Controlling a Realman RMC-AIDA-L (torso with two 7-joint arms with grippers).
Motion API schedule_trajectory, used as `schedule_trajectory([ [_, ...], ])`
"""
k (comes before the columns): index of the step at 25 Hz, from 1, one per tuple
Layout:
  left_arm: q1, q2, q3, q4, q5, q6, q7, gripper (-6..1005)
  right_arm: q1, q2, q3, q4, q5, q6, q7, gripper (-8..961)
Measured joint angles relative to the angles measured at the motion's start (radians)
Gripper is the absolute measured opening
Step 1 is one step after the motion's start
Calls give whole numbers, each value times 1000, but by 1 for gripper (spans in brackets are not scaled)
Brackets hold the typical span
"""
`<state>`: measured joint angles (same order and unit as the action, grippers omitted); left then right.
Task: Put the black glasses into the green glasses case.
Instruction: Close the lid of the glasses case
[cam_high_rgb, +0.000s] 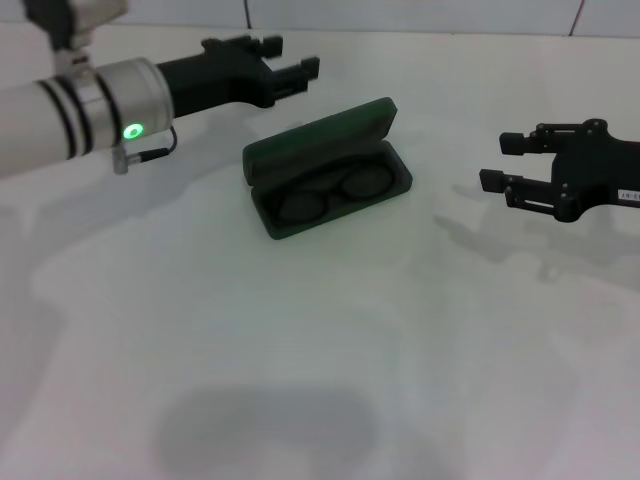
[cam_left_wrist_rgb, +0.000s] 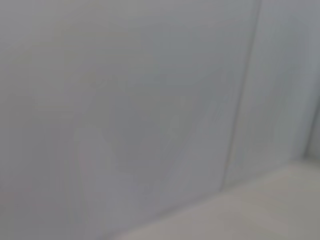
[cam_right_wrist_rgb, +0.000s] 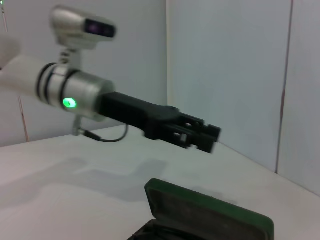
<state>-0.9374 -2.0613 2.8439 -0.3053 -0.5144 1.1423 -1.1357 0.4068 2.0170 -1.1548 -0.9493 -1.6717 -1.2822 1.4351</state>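
Note:
The green glasses case (cam_high_rgb: 325, 168) lies open in the middle of the white table, its lid (cam_high_rgb: 318, 138) tipped back toward the far side. The black glasses (cam_high_rgb: 328, 195) rest inside its lower half, lenses up. My left gripper (cam_high_rgb: 292, 56) hovers behind and to the left of the case, open and holding nothing. In the right wrist view it (cam_right_wrist_rgb: 207, 137) hangs above the case lid (cam_right_wrist_rgb: 210, 212). To the right of the case, well apart from it, my right gripper (cam_high_rgb: 498, 162) is also open and holds nothing.
The white table (cam_high_rgb: 320, 350) stretches in front of the case. A tiled wall (cam_right_wrist_rgb: 230, 75) stands just behind the table. The left wrist view shows only wall and a strip of table.

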Motion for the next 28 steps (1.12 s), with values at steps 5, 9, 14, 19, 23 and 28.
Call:
schedule_trajectory([
  [5, -96, -15, 0, 0, 250, -181, -158, 622, 1, 0, 2, 23, 2, 2, -9, 652],
  [9, -122, -23, 0, 4, 330, -195, -169, 623, 0, 0, 19, 35, 2, 3, -17, 657],
  [14, -113, -22, 0, 9, 348, -150, -124, 623, -2, -2, 46, 44, 2, 0, -17, 662],
  [19, -71, -27, 1, 36, 361, -106, 3, 622, 0, -3, 50, 44, 2, 2, -18, 667],
  [23, -40, -27, -1, 59, 320, -51, 100, 623, 4, -4, 50, 44, 2, 1, -18, 671],
  [28, 41, 11, 0, 41, 133, 288, 212, 624, 20, -2, 49, 39, 6, -71, -26, 676],
])
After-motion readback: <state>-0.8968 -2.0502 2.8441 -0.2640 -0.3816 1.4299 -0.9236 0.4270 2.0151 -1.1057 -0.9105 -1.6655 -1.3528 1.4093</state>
